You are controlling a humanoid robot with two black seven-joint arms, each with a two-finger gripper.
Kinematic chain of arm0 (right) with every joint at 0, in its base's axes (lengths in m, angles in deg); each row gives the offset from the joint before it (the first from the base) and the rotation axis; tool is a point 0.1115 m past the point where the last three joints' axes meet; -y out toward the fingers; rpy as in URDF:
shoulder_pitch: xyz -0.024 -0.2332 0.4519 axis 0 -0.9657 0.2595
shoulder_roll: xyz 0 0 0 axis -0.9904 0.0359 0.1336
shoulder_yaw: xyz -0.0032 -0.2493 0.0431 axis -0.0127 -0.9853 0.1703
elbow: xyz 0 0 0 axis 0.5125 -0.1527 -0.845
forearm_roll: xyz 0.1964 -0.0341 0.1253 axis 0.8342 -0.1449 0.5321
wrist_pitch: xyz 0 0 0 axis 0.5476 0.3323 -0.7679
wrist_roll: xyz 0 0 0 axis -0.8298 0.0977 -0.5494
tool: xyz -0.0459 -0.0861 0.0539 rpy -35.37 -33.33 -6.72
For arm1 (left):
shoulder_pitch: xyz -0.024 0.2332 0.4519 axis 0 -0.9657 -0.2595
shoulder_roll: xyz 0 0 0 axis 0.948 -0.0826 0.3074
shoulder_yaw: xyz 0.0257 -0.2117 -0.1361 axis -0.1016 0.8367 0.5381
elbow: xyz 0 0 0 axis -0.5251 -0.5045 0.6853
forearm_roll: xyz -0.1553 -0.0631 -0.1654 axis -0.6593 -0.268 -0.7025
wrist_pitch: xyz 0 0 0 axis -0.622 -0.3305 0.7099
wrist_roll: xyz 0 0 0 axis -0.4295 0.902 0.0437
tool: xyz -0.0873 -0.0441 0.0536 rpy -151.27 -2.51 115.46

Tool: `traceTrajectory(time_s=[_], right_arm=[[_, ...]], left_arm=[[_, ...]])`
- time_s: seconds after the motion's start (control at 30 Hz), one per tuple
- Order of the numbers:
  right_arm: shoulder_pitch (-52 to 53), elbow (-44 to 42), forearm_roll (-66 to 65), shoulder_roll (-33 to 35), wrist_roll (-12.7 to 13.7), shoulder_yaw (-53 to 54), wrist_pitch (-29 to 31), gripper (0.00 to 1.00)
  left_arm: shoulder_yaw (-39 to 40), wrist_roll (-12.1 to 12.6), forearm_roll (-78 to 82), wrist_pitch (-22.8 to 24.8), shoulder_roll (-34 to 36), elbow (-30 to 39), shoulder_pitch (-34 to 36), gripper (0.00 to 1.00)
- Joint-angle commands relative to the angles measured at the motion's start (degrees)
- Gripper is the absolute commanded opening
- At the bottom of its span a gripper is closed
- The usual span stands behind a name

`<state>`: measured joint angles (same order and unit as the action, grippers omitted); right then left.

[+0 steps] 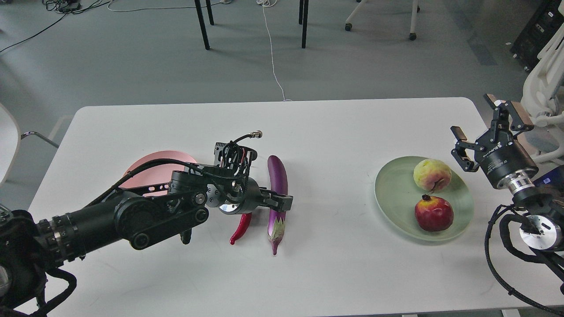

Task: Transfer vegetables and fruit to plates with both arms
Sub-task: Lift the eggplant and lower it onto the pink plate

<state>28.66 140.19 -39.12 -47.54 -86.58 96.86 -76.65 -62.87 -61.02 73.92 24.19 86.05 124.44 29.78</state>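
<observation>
The purple eggplant [278,176] and the red chili pepper [240,226] lie side by side on the white table. My left gripper [282,203] reaches in from the left and lies across the eggplant's middle; its fingers cannot be told apart. The pink plate [152,164] sits behind my left arm, partly hidden by it. The green plate [392,193] at the right holds the peach-like fruit [432,175] and the pomegranate [434,214]. My right gripper [484,125] is open and empty, raised just beyond the green plate's right rim.
The white table [335,132] is bare between the eggplant and the green plate. Chair and table legs [304,22] stand on the grey floor beyond the far edge. White equipment [544,88] stands at the right.
</observation>
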Motion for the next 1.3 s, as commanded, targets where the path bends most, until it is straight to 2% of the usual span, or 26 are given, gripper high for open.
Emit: traceTrajectory(time_s=[0.0, 0.07, 0.2, 0.33, 0.5, 0.67, 0.77, 0.93, 1.17, 1.27], right_arm=[[-0.1, 0.0, -0.1, 0.0, 0.0, 0.0, 0.0, 0.99], [-0.1, 0.0, -0.1, 0.0, 0.0, -0.1, 0.0, 0.99], [-0.1, 0.0, -0.1, 0.0, 0.0, -0.1, 0.0, 0.99], [-0.1, 0.0, -0.1, 0.0, 0.0, -0.1, 0.0, 0.99], [-0.1, 0.0, -0.4, 0.0, 0.0, -0.2, 0.0, 0.99], [-0.1, 0.0, -0.6, 0.0, 0.0, -0.2, 0.0, 0.99], [-0.1, 0.0, -0.6, 0.1, 0.0, -0.3, 0.0, 0.99], [-0.1, 0.0, -0.9, 0.1, 0.0, -0.3, 0.0, 0.99], [-0.1, 0.0, -1.0, 0.1, 0.0, -0.4, 0.0, 0.99], [-0.2, 0.0, -1.0, 0.1, 0.0, -0.5, 0.0, 0.99]], left_arm=[[0.0, -0.7, 0.0, 0.2, 0.0, 0.0, 0.1, 0.50], [0.0, -0.6, 0.1, 0.2, -0.1, 0.0, 0.2, 0.36], [0.1, -0.6, 0.1, 0.2, -0.1, 0.0, 0.4, 0.26], [0.4, -0.6, 0.0, 0.1, -0.2, 0.0, 1.0, 0.22], [1.3, -0.7, -0.9, 0.2, -2.1, 1.1, 3.4, 0.22], [4.2, -1.8, -3.3, 1.4, -0.4, 1.7, 8.1, 0.22], [4.0, -4.9, -4.1, 3.2, 5.2, 1.7, 9.6, 0.22], [2.8, -11.0, -3.3, 3.2, 16.6, 1.8, 9.0, 0.23], [-5.1, -16.8, -3.3, 3.2, 27.8, 1.7, 9.0, 0.23], [-6.6, -17.4, -3.3, 3.2, 29.6, 1.6, 8.9, 0.23]])
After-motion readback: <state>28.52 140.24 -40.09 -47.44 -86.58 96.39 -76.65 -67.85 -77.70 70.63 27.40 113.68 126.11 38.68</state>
